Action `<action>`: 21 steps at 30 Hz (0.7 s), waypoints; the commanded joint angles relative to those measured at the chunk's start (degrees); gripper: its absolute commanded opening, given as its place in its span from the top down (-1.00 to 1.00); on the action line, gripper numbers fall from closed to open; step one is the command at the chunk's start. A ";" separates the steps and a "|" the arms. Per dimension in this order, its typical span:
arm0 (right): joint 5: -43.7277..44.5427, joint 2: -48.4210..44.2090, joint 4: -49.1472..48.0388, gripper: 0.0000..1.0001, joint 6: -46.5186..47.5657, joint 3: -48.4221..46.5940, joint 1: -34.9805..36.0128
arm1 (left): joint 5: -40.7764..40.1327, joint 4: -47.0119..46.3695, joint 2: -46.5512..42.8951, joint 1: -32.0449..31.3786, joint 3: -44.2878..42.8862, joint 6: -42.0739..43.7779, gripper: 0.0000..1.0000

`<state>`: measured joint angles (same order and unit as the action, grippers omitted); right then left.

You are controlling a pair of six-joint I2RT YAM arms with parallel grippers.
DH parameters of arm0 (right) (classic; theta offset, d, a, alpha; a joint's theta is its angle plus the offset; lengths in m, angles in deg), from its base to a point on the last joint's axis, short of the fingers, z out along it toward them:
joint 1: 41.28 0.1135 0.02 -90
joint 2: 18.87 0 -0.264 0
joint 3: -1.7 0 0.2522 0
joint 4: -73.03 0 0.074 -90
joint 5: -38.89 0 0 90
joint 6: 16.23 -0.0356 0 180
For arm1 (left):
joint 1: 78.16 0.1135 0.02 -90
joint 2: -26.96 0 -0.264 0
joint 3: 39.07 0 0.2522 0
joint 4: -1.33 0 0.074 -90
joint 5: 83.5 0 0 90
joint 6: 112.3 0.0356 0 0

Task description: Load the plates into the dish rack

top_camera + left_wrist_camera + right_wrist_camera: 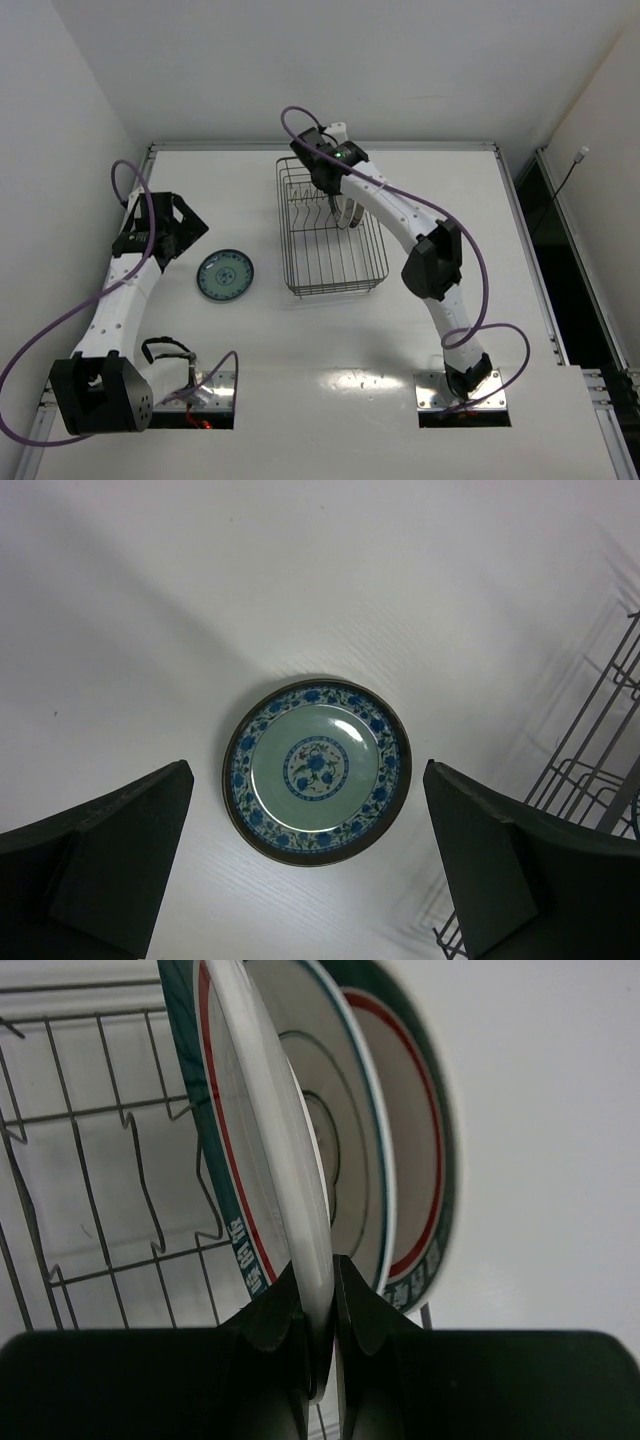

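Observation:
The small teal-blue patterned plate (225, 275) lies flat on the white table left of the dish rack (372, 262). In the left wrist view the plate (316, 768) sits between and below my open left gripper (308, 780), which hovers over it empty (180, 232). My right gripper (318, 1265) is shut on the rim of a white plate with a green-red ring (275, 1130), held upright among the rack's prongs (342, 210). Two more plates stand upright behind it: a white one with a thin line (355, 1110) and another green-red ringed one (425, 1160).
The rack's wire corner (600, 770) shows at the right of the left wrist view, its floor wires (100, 1160) beside the teal-blue plate. Purple cables loop off both arms (120, 180). Walls close the left and back; the table edge (520, 230) runs along the right.

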<state>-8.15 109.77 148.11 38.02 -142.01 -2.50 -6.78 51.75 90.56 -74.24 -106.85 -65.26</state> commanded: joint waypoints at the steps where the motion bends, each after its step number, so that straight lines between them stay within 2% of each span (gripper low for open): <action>1: -0.15 1.18 -1.64 0.97 0.06 1.10 1.46 | 2.20 -1.42 -0.41 0.47 1.45 -0.72 -1.00; 7: -6.04 0.57 -6.02 0.80 0.06 6.19 1.47 | 7.99 -4.14 1.53 0.47 5.76 -1.86 -1.00; 10: -10.43 -3.03 -9.10 0.44 1.46 9.88 1.47 | 10.54 -6.07 2.15 0.47 8.22 -2.39 -0.98; 11: -10.96 -5.31 -11.11 0.19 2.08 11.28 1.47 | 11.08 -6.60 2.67 0.47 9.45 -2.91 -0.98; 14: -15.08 -8.66 -13.76 -0.07 3.57 12.35 1.47 | 14.06 -8.01 3.29 1.17 11.99 -3.53 -0.95; 15: -18.14 -10.76 -14.38 -0.11 3.58 12.35 0.86 | 14.85 -9.32 3.29 1.78 12.70 -4.23 -0.95; 21: -23.62 -18.59 -17.54 -0.23 4.72 12.88 0.85 | 18.11 -12.75 4.43 1.79 17.45 -7.40 -0.80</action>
<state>-27.43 98.44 135.78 41.63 -128.35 -1.43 8.37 42.83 94.97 -73.08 -90.85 -69.87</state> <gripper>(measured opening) 0.606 0.910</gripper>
